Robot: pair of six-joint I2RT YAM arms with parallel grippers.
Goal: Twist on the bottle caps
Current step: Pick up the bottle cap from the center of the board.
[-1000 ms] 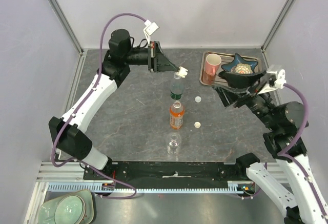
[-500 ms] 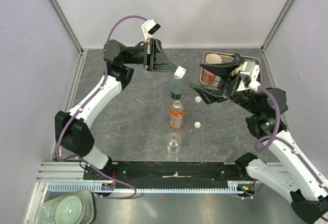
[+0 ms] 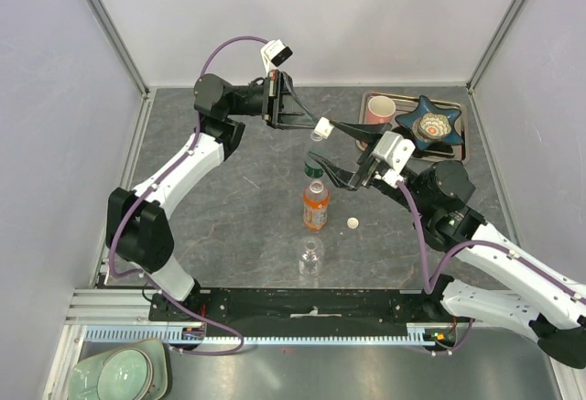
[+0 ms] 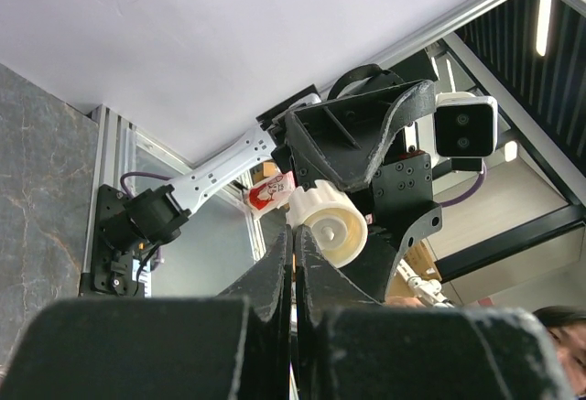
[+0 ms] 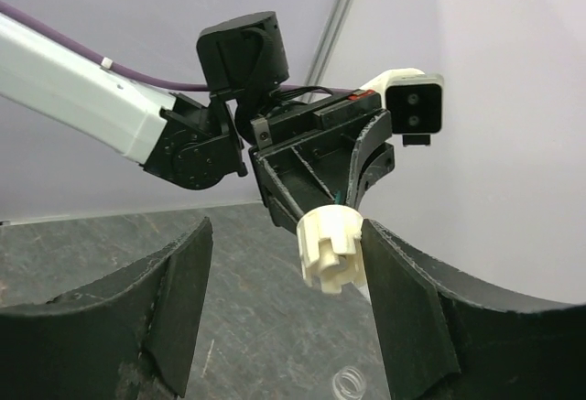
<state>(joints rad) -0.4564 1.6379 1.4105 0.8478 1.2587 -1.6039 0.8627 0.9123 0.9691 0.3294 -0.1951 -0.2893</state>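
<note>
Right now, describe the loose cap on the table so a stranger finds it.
On the grey table, find the orange bottle mid-row. Right of it lies a small white cap. It rests on bare tabletop; the other visible cap is pinched in the left claw.

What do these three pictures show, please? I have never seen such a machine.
A left arm and a right arm are bolted to a grey table. The wide picture looks down from above; the other two come from a camera on each wrist. Three bottles stand there: an orange bottle, a green-label bottle behind it, a tiny clear bottle in front. One loose cap lies beside the orange bottle. A tray at the back holds a pink mug and a blue star-shaped dish. The left claw holds a white cap in the air. The right claw is open just short of that cap.
</note>
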